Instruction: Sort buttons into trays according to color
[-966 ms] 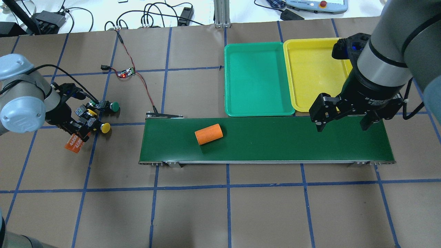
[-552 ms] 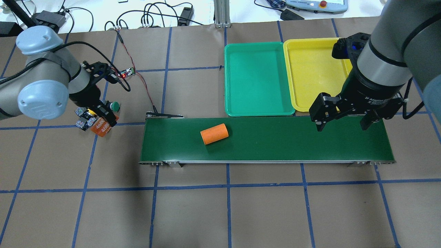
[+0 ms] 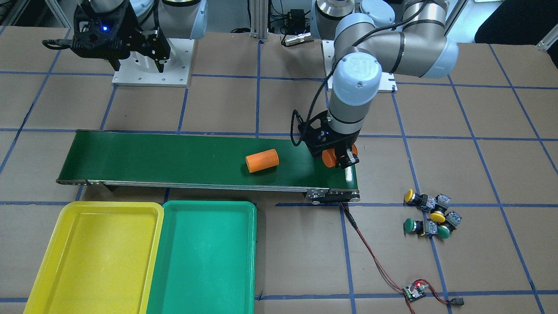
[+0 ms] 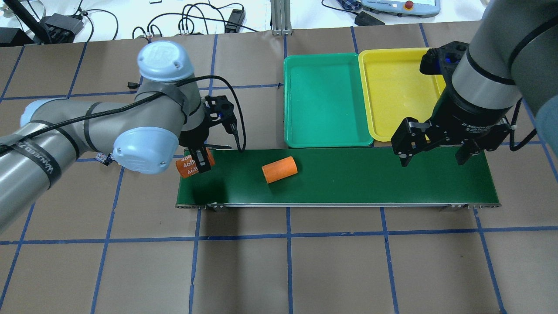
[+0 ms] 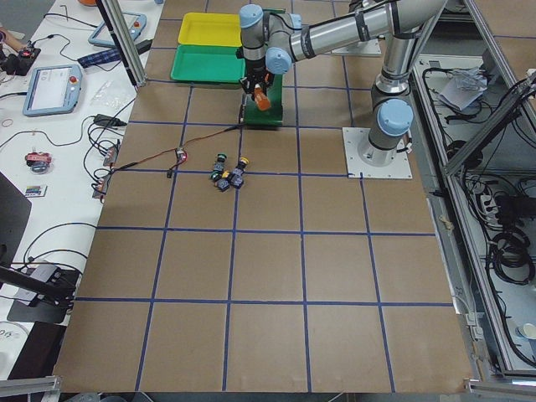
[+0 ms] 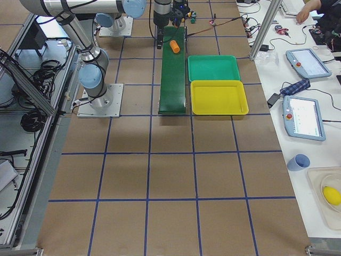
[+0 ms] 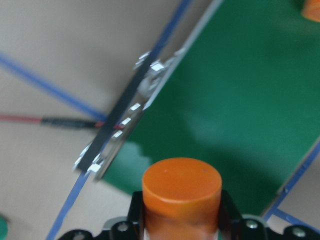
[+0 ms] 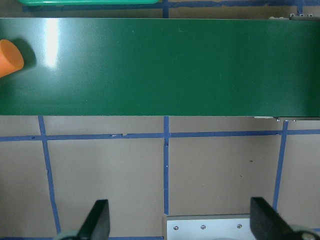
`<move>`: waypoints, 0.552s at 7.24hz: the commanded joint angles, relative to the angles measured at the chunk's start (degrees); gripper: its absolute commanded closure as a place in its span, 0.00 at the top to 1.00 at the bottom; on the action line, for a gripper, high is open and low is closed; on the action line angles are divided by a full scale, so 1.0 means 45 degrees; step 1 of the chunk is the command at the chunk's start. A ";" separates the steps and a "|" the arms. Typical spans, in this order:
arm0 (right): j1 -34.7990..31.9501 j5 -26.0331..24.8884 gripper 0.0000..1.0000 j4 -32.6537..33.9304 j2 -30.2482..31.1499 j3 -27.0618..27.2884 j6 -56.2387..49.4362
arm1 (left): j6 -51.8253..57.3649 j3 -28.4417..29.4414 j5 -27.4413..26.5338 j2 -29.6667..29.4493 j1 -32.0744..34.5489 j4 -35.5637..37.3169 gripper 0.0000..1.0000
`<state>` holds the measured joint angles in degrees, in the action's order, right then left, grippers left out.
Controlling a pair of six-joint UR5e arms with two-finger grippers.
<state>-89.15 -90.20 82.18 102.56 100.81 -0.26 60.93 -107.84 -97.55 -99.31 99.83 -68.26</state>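
Observation:
Four buttons, two yellow-capped and two green-capped, lie in a cluster on the brown table, off the belt's end; they also show in the exterior left view. The green tray and the yellow tray sit empty side by side behind the belt. My left gripper is shut on an orange cylinder over the left end of the dark-green conveyor belt. My right gripper is open and empty above the belt's right end.
A second orange cylinder lies on the belt left of its middle. A small circuit board with a red wire running to the belt's end lies on the table near the buttons.
My left arm has swung right from the button cluster to the belt's left end, carrying the orange cylinder. The cylinder on the belt has drifted right. The right arm has not moved.

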 commanded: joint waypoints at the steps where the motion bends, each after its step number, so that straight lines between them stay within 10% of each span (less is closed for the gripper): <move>1: -0.0013 0.0024 1.00 0.0000 0.0002 0.0000 0.0019 | 0.1454 -0.0716 -0.0667 0.0116 0.0627 0.0207 0.00; 2: -0.0013 0.0005 1.00 0.0000 0.0002 0.0000 0.0038 | 0.1478 -0.1148 -0.0725 -0.0309 0.0589 0.1601 0.00; 3: -0.0013 0.0005 1.00 0.0000 0.0002 0.0000 0.0019 | 0.1479 -0.1481 -0.0706 -0.0429 0.0588 0.2601 0.31; 4: -0.0013 0.0005 1.00 0.0000 -0.0017 0.0000 0.0019 | 0.1266 -0.1619 -0.0551 -0.0295 0.0549 0.2824 0.86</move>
<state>-89.21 -90.17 82.18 102.54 100.81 -0.16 67.18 -113.83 -100.51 -100.70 102.41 -58.56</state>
